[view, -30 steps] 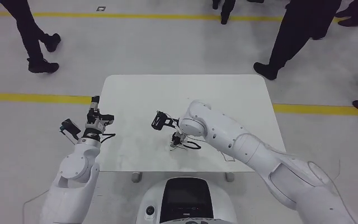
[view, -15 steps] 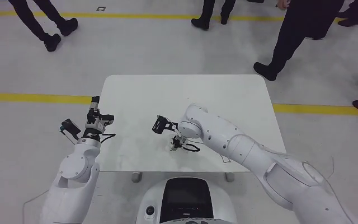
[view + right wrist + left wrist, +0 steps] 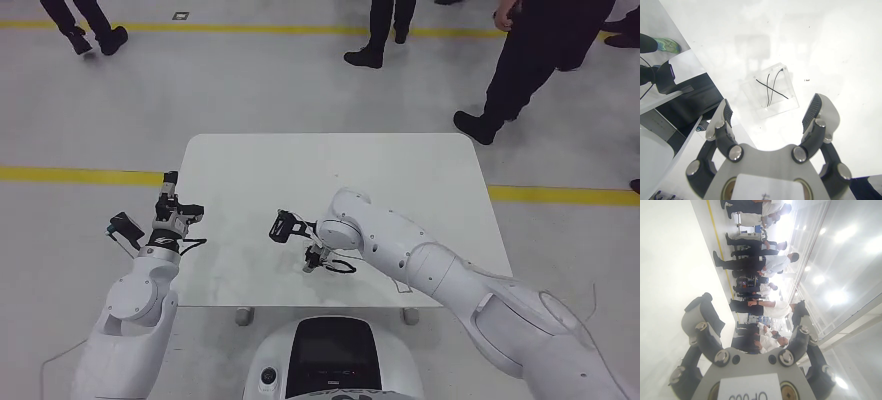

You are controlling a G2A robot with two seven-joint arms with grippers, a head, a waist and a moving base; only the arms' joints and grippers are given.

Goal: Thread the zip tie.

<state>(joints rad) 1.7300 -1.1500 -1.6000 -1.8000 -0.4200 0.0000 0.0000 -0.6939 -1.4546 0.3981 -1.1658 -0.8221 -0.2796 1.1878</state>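
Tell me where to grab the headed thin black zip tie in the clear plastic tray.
Probably the black zip tie just behind its head, from straight above: it lies flat, the clear tray walls off its sides, other ties cross it farther along.

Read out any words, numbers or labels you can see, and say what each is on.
Left-wrist label on the left gripper base: upside-down characters cut by the frame edge, partly readable, roughly "OP00".
Right-wrist label on the right gripper base: only a sliver of print, unreadable.
Small mark on the floor: too small to read.
Zip ties, clear box: no text.

Black zip ties (image 3: 772, 89) crossed in box (image 3: 778, 111)
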